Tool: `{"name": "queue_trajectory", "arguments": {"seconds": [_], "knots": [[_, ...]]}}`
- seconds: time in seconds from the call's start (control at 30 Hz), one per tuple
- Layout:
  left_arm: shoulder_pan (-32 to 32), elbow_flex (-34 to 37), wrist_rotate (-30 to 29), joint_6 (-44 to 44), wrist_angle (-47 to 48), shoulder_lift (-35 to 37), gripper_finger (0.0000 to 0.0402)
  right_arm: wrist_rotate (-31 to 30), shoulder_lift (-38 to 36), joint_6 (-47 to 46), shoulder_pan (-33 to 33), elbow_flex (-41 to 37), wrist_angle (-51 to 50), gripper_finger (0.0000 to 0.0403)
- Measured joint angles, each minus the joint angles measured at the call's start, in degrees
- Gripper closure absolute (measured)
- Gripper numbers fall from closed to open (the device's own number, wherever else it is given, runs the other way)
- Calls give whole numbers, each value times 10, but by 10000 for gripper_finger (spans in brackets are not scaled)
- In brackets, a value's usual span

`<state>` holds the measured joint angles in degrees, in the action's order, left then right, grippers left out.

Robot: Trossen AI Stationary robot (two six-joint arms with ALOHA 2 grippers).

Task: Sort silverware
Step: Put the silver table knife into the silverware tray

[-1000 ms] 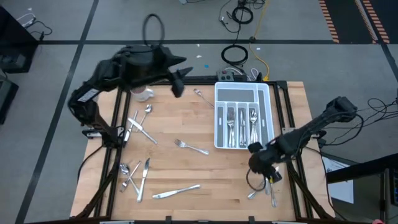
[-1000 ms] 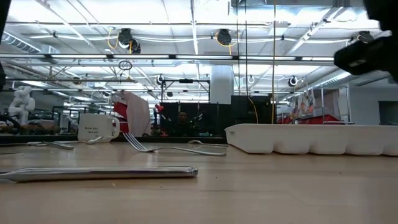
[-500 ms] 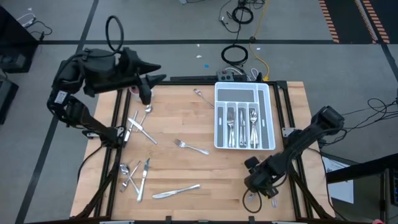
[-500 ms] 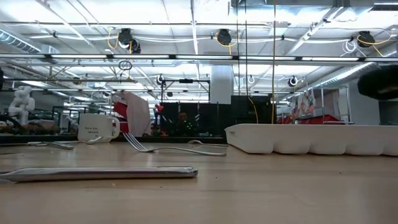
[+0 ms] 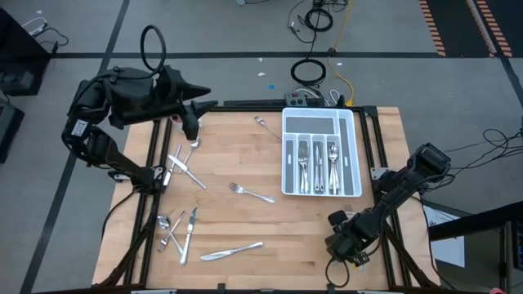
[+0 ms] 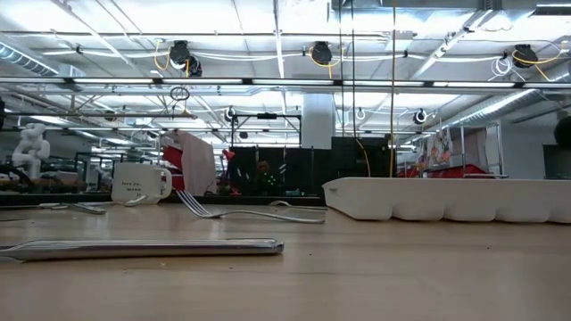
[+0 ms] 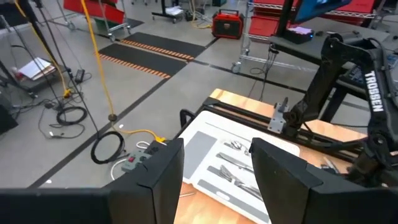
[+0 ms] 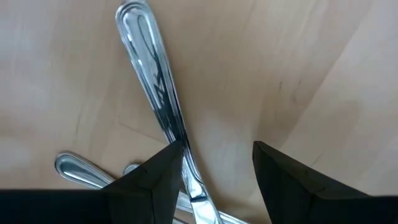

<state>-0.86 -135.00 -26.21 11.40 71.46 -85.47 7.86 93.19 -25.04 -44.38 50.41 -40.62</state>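
Overhead and level views of a light wooden butcher-block table (image 5: 270, 229) with scattered silverware. At the far left corner, the left gripper (image 5: 190, 124) hangs above the table edge, its two dark fingers (image 7: 155, 177) spread apart with nothing between them; it sits over a shiny spoon (image 5: 193, 145) and beside a white mug (image 6: 140, 183) that shows in the level view. Below it lies a crossed pair of slim silver pieces (image 5: 181, 166), and near the left front a loose cluster of spoons and a knife (image 5: 176, 229). A long silver table knife (image 5: 231, 251) lies flat near the front edge, and it fills the foreground of the level view (image 6: 143, 249). At mid-table a four-tined silver fork (image 5: 250, 193) rests alone; a further small silver piece (image 5: 265, 126) lies toward the far edge, just left of the tray. To the right stands the white compartmented plastic tray (image 5: 351, 122), holding several sorted forks and spoons (image 5: 317, 167) in its long slots. At the right front corner, the right gripper (image 5: 345, 245) is low over the table, fingers (image 8: 146, 186) parted, straddling the handle of a polished silver utensil (image 8: 155, 93) lying on the wood, with other handles (image 8: 81, 169) just beside it; the fingers are not closed on any of them.
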Motion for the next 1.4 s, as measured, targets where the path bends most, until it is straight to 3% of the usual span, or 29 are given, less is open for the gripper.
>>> {"name": "queue_trajectory", "arguments": {"seconds": [0.37, 0.63, 0.93, 1.07, 1.2, 1.4], "knots": [[0, 0, -26, -13, 0, 0, 209, -9, -33, -13, -12, 23, 3, 215], [0, 0, -27, -13, 0, 0, 209, -50, -3, -11, -50, 23, -1, 215], [0, 0, -28, -13, 0, 0, 209, -52, 63, -30, -56, 25, -6, 221], [0, 0, -28, -13, 3, 0, 209, -52, 86, -44, -56, 30, -13, 270], [0, 0, -28, -14, 15, 0, 209, -50, 87, -45, -56, 30, -11, 372], [0, 0, -28, -13, 20, 0, 209, -45, 88, -56, -52, 44, -25, 397]]}}
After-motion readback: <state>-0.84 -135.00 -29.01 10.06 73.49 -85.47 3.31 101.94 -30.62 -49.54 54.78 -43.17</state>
